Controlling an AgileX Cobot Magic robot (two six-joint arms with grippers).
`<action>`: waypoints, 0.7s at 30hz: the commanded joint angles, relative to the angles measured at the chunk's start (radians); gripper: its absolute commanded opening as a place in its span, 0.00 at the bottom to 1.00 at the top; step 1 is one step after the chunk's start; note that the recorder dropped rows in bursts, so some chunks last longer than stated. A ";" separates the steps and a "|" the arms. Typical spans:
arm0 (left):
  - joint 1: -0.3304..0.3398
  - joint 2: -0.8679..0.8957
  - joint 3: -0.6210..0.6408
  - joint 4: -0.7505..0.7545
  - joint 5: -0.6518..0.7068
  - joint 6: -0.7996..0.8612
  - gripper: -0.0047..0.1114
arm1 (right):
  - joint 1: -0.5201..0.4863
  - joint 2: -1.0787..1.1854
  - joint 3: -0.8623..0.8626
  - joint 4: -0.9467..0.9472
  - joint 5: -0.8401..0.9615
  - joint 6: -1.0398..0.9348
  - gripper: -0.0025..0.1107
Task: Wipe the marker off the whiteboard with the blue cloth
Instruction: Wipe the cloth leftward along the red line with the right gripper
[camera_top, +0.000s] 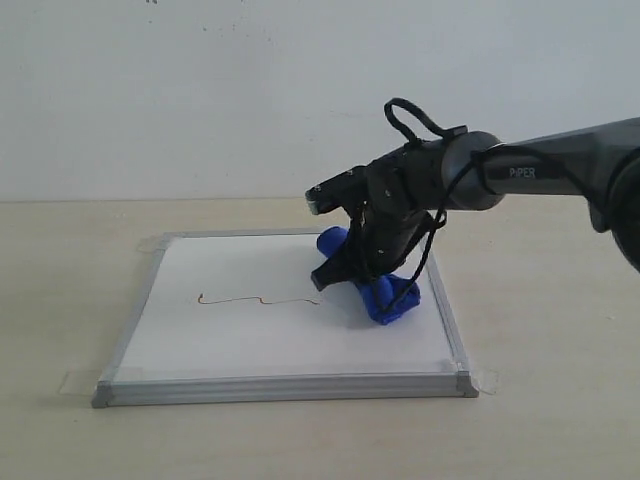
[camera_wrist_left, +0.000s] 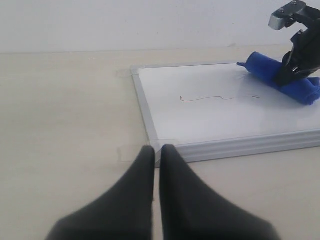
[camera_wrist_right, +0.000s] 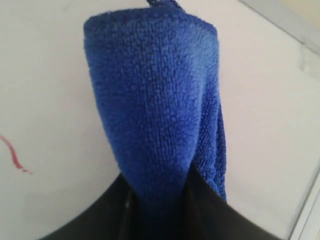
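The whiteboard (camera_top: 250, 340) lies flat on the table, framed in silver-grey. A thin wavy red-brown marker line (camera_top: 258, 299) runs across its middle, also seen as the marker line (camera_wrist_left: 220, 98) and its end (camera_wrist_right: 15, 157). The blue cloth (camera_top: 385, 297) rests on the board's right part, just right of the line's end. My right gripper (camera_top: 345, 268) is shut on the blue cloth (camera_wrist_right: 155, 120), its black fingers pinching the roll. My left gripper (camera_wrist_left: 156, 148) is shut and empty, well above the table, away from the whiteboard; the blue cloth (camera_wrist_left: 280, 77) shows far off.
Clear tape tabs (camera_top: 76, 382) stick out from the board's corners onto the beige table (camera_top: 60, 280). A plain white wall stands behind. The right arm (camera_top: 560, 170) reaches in from the right over the table.
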 joint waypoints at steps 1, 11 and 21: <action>0.002 -0.002 -0.002 -0.010 -0.007 0.001 0.07 | 0.026 0.019 -0.002 0.083 -0.037 -0.002 0.02; 0.002 -0.002 -0.002 -0.010 -0.007 0.001 0.07 | 0.120 0.027 -0.002 0.425 -0.012 -0.459 0.02; 0.002 -0.002 -0.002 -0.010 -0.007 0.001 0.07 | -0.009 0.039 -0.002 0.275 -0.070 -0.146 0.02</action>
